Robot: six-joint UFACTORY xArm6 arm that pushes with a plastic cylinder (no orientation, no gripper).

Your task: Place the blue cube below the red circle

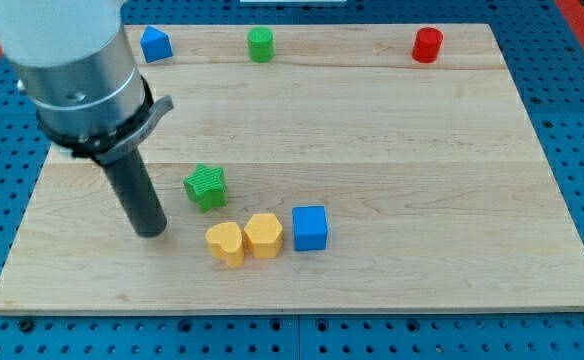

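Resting on the bench point(392, 160) at the view's left, my tip point(151, 232) stands just left of the green star point(206, 186) and well apart from the blue cube point(310, 228); no gripper is fitted, so I cannot tell any opening. Beside the cube's left sit two yellow blocks point(244, 239); the red circle point(427, 45) is at the view's top right, a green cylinder point(260, 44) and another blue block point(155, 44) along the top.
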